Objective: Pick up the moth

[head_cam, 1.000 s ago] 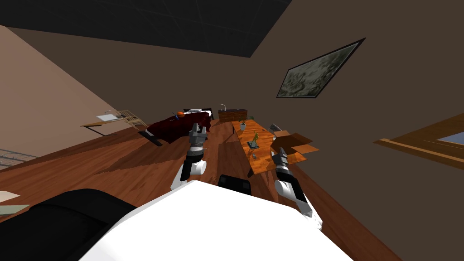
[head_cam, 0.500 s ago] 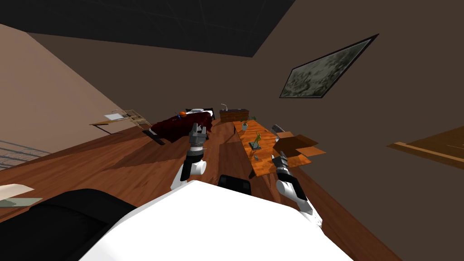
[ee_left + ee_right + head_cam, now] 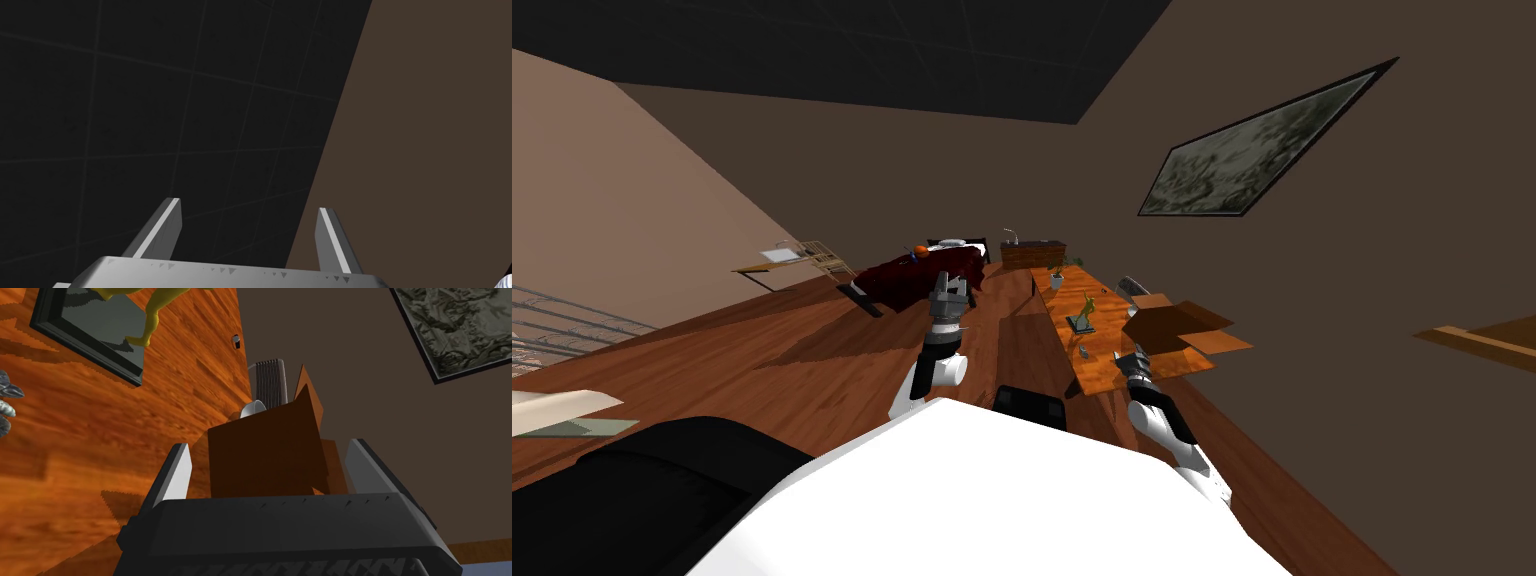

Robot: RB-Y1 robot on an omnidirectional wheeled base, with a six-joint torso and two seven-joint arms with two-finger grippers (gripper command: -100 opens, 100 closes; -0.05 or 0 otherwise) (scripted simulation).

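My right claw (image 3: pixel 270 473) hung at the near end of the orange wooden table (image 3: pixel 1097 372), its fingers apart and holding nothing. It was aimed at the brown cardboard box (image 3: pixel 265 453) straight ahead, not at my target. The moth (image 3: pixel 6 405), which I took to be the small grey winged thing, lay on the table well off to the claw's left and slightly ahead. Beyond it stood the yellow-green figure (image 3: pixel 150 308) on its dark base (image 3: pixel 85 338).

To do this well, I judged I should swing the claw left, clear of the box, centre the spread fingers over the moth's body rather than its thin wings, come down short of the dark base, and close gently.

My left claw (image 3: pixel 250 225) was raised ahead of me, fingers apart, empty.

I could read no brand, label or writing anywhere.
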